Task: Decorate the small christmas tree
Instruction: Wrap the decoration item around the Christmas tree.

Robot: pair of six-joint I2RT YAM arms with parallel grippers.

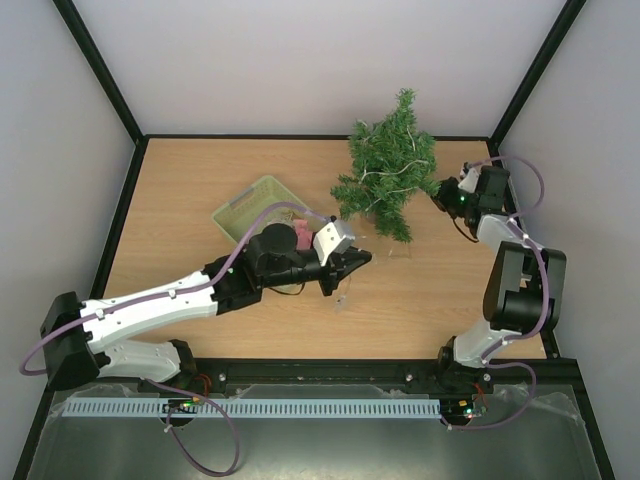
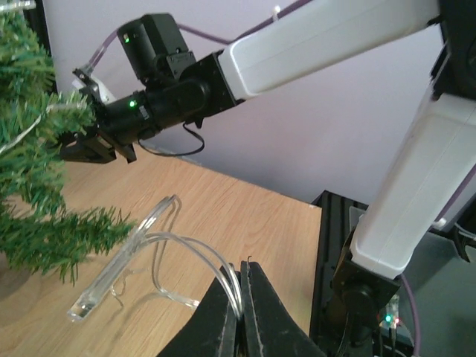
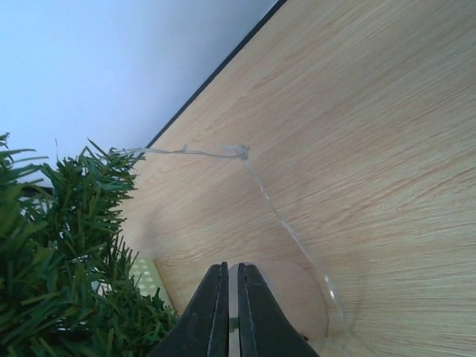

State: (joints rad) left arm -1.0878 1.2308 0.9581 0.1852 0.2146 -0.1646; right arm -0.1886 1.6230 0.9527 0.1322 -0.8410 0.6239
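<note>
Looking top-down, the small christmas tree leans at the far right of the table, with the right gripper at its edge, probably steadying it. Left wrist: left gripper pinches a clear strand, likely for draping. Right wrist: jaws slightly apart, but whether on anything I can't tell.

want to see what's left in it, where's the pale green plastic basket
Top view: the pale green plastic basket sits left of the bushy dark green christmas tree, its near end hidden under the left arm.
</note>
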